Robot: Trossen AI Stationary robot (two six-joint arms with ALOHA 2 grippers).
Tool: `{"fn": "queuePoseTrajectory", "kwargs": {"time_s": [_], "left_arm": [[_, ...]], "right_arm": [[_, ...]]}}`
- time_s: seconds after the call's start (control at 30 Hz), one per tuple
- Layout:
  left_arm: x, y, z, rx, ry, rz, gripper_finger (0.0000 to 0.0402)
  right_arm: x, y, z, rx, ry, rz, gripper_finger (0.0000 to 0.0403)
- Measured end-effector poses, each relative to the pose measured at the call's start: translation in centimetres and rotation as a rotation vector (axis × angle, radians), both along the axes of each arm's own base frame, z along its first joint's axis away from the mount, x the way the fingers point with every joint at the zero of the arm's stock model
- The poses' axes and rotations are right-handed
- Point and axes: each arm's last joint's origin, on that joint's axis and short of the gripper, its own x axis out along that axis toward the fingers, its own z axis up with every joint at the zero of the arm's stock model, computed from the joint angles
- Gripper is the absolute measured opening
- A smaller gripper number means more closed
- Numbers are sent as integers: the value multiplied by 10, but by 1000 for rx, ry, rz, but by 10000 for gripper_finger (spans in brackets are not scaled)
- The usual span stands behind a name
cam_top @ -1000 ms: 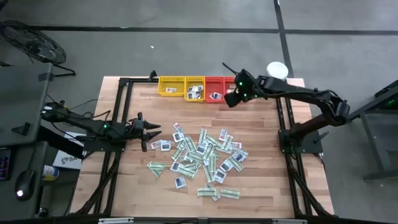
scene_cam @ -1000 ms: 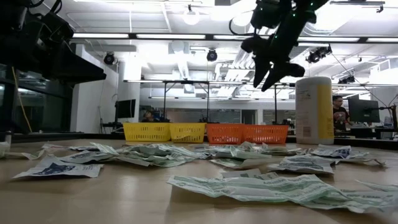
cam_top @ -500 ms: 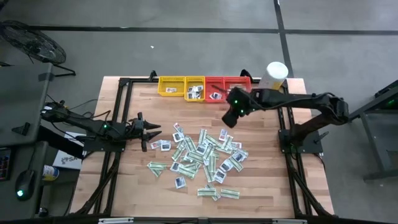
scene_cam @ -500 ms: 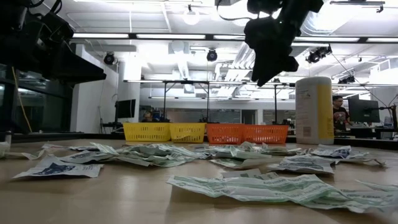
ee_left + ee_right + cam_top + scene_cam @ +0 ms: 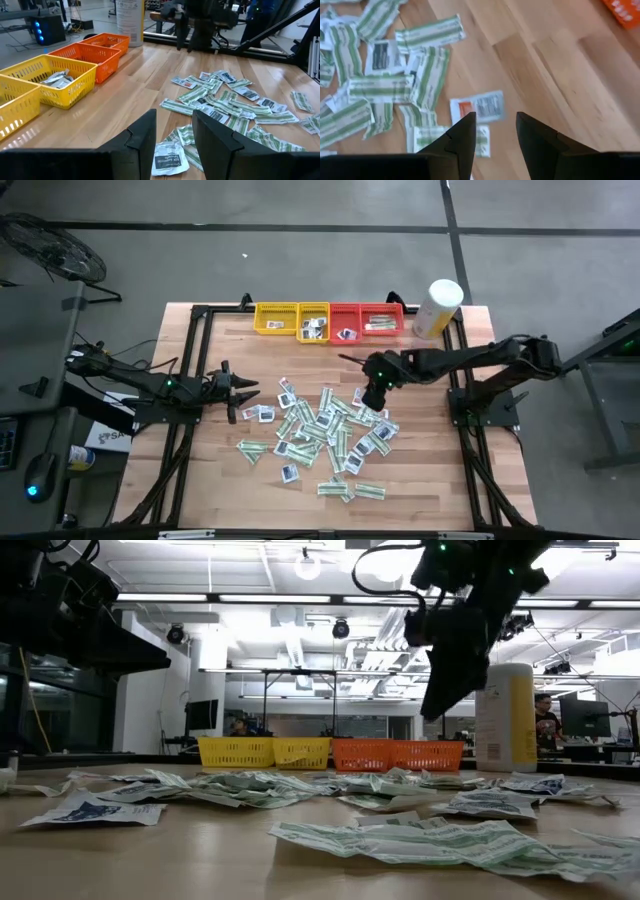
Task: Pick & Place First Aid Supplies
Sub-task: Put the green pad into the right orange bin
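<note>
The first aid supplies [image 5: 325, 430] lie scattered flat in a loose pile on the middle of the wooden table: green-and-white strips and small white squares. A few more lie in the trays. My right gripper [image 5: 368, 392] hangs open above the pile's far right edge, slanting down, nothing between its fingers. In its wrist view a white packet with an orange mark [image 5: 479, 106] lies just ahead of the fingers [image 5: 462, 135]. My left gripper [image 5: 250, 393] waits open at the pile's left, about level, with a white packet [image 5: 169, 157] on the table below its fingers.
Two yellow trays [image 5: 278, 318] and two red trays [image 5: 381, 318] stand in a row along the far edge. A tall white-and-yellow canister [image 5: 440, 308] stands at the far right. Black frame rails [image 5: 455, 370] run along both sides. Bare wood lies between trays and pile.
My right gripper has swung from above the red trays toward the table's near edge and left, sinking toward the pile's far right edge, and has rolled about its own axis. Its fingers stay equally apart. The packets have not moved.
</note>
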Motion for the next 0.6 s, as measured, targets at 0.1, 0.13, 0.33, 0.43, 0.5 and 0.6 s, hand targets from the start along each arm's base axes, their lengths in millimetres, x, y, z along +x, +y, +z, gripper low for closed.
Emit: {"fn": "queuePoseTrajectory", "kwargs": {"time_s": [0.1, 0.13, 0.33, 0.43, 0.5, 0.6], "left_arm": [[0, 0, 0, 0, 0, 0, 127], [0, 0, 0, 0, 0, 0, 127], [0, 0, 0, 0, 0, 0, 127], [0, 0, 0, 0, 0, 0, 127], [0, 0, 0, 0, -1, 0, 127], [0, 0, 0, 0, 0, 0, 127]], "right_arm": [[-2, 2, -12, -16, -44, 4, 133], [-2, 3, -15, -23, -66, 8, 133], [-9, 4, -35, -86, -119, 87, 133], [-15, 4, -45, -107, -110, 80, 133], [-19, 4, -50, -114, -106, 68, 133], [-25, 3, -58, -104, -120, 25, 133]]}}
